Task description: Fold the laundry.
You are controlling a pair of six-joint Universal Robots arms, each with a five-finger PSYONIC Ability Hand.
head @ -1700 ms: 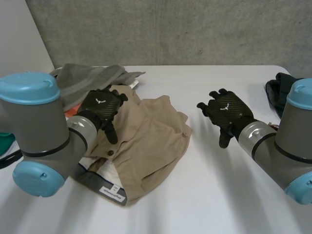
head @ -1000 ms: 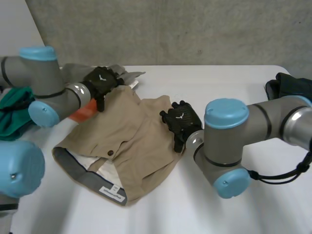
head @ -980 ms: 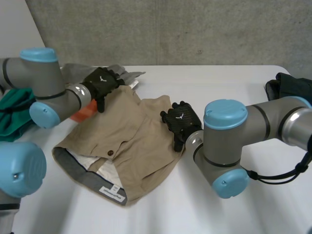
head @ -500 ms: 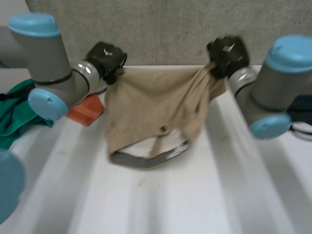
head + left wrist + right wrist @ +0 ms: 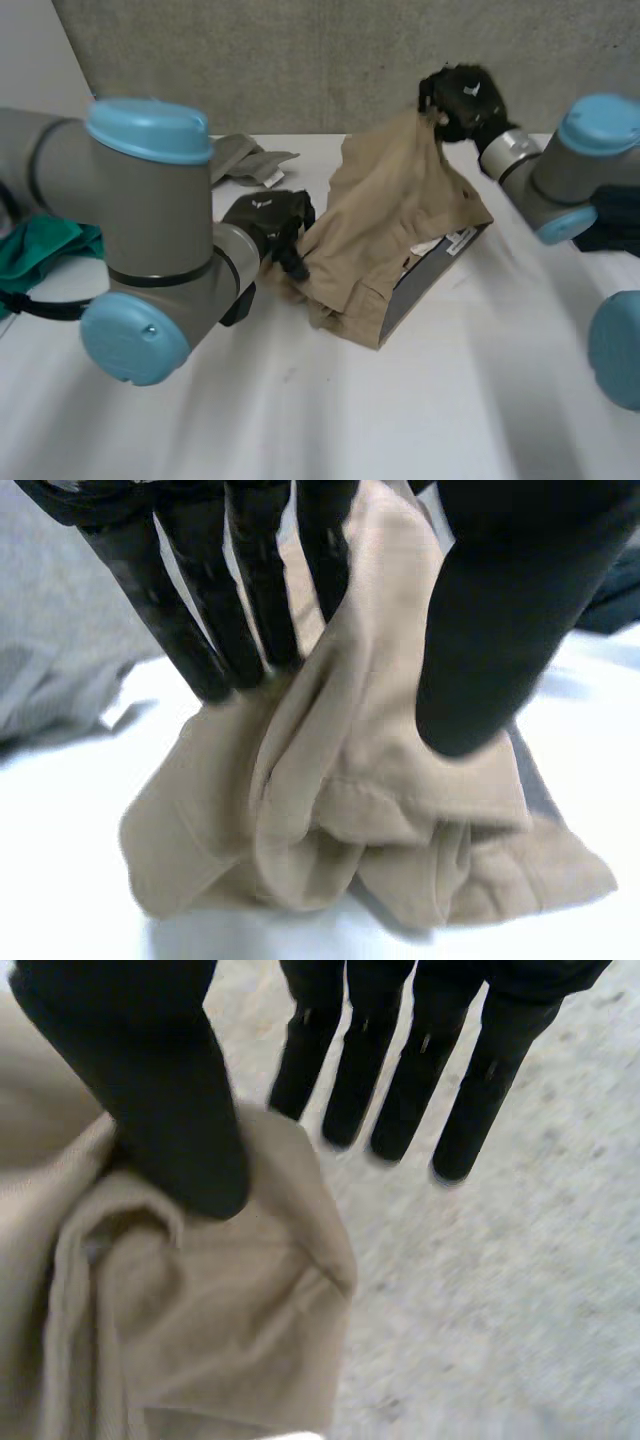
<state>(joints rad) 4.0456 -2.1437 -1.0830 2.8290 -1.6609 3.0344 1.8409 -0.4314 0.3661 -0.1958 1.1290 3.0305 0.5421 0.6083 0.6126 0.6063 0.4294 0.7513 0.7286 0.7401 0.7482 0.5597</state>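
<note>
Under my right hand [image 5: 465, 100], the khaki shorts [image 5: 400, 205] hang from a shallow thumb pinch that could slip if my left hand [image 5: 262, 222], gripping their bunched edge, tugs.

this is looking like a robot lab: robot arms [image 5: 150, 210] are working at a plain white table [image 5: 330, 420], and a bare grey wall [image 5: 300, 60] is standing just past the fingers [image 5: 415, 1060] of the right hand [image 5: 465, 100].

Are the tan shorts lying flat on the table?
No, the right hand holds one end of the shorts high above the table.
</note>
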